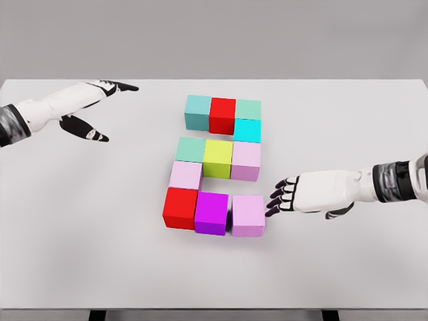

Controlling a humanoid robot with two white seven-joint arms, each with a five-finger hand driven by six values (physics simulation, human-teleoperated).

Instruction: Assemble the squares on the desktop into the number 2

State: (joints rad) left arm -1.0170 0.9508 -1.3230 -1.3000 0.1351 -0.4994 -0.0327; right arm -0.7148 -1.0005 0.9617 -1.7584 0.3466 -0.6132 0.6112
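The right hand (284, 198), fingers spread and empty, touched the lower-right pink block (248, 216); nudging it flush against the purple block (211, 213) appeared the remaining step.

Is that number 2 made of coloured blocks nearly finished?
Nearly. Eleven cubes already read as a 2: top row, cyan cube, middle row, pale pink cube, bottom row. The right hand touches the last pink cube, which sits slightly apart from the magenta cube. Only closing that gap remains.

Bright even overhead light; soft faint shadows; sharp, no glare.
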